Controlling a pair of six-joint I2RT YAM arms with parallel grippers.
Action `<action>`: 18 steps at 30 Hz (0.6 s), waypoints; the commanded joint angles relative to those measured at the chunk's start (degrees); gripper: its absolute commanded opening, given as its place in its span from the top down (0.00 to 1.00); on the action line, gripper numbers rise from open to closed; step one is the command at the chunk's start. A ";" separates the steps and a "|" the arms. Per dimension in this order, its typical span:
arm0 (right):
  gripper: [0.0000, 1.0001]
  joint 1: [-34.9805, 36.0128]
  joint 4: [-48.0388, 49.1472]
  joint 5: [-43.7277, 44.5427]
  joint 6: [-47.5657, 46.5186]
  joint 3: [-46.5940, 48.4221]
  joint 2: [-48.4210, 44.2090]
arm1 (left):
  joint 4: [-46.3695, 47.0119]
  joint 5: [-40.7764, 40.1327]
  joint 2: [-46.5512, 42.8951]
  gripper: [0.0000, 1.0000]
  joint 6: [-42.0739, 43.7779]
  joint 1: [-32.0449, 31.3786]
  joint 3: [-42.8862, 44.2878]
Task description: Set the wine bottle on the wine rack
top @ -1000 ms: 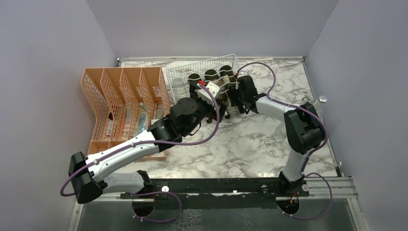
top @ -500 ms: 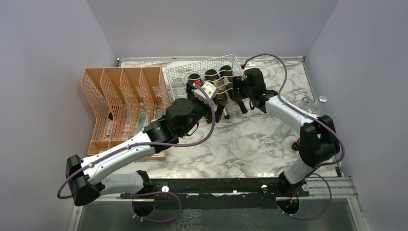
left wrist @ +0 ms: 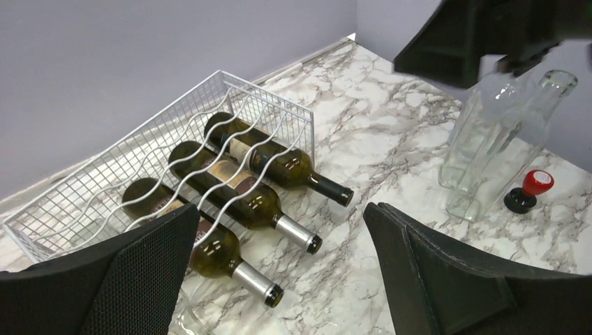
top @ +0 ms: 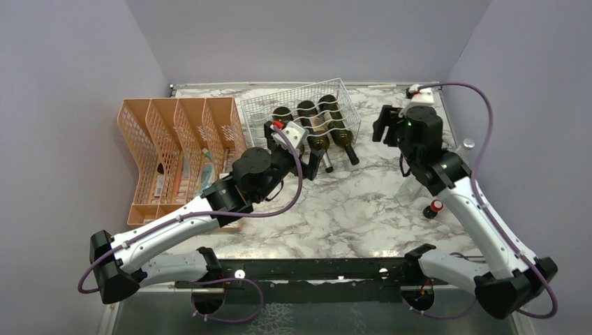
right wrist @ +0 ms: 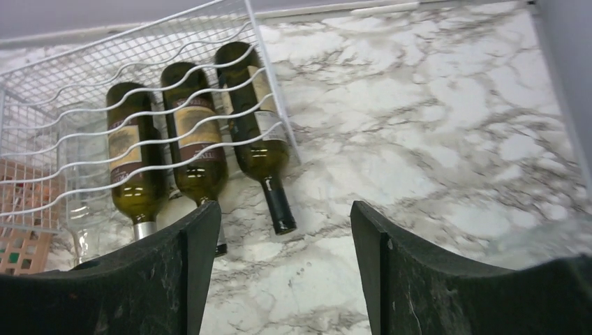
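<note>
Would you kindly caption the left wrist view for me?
Three dark bottles lie in the white rack, framed by the open left gripper.

The top camera looks steeply down from high over the near edge of the bench (top: 363, 202), taking in its whole surface, with the wine rack (top: 262, 112) at upper centre. The left wrist camera sits low and near, facing obliquely across to that rack at frame left. The right wrist camera looks down on it, upper left.

marble table (top: 349, 202) | on it: wine rack (top: 293, 94), orange organiser (top: 150, 150), glass bottle (left wrist: 489, 136), red stopper (top: 435, 206)
</note>
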 commanded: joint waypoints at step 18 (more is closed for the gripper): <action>0.31 0.10 -31.26 28.46 17.57 -2.02 -16.71 | 4.50 5.10 1.05 0.01 -5.31 -0.03 -3.05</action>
